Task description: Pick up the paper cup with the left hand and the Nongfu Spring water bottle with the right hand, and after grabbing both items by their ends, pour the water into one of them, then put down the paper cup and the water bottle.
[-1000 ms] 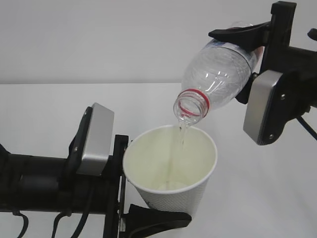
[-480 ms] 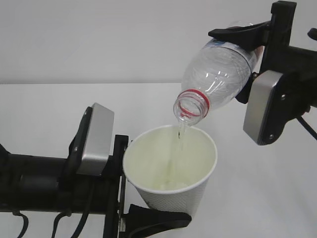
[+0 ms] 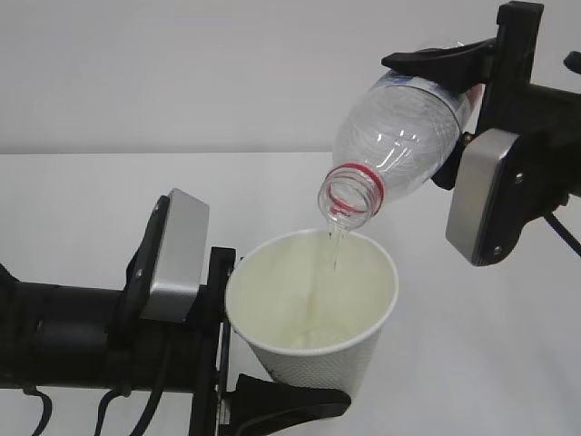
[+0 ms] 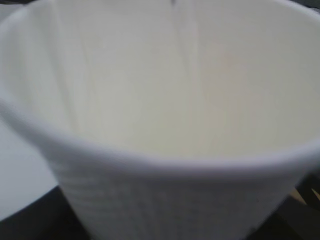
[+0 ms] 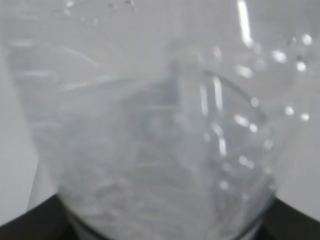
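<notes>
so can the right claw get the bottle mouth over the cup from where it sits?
Probably yes. The right claw holds the bottle tilted, its mouth just above the paper cup, nothing between them; a thin stream of water already falls inside the rim.

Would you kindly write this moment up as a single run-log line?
phase: pouring | left hand: holds paper cup | right hand: tilts water bottle | water: streaming into cup
</notes>
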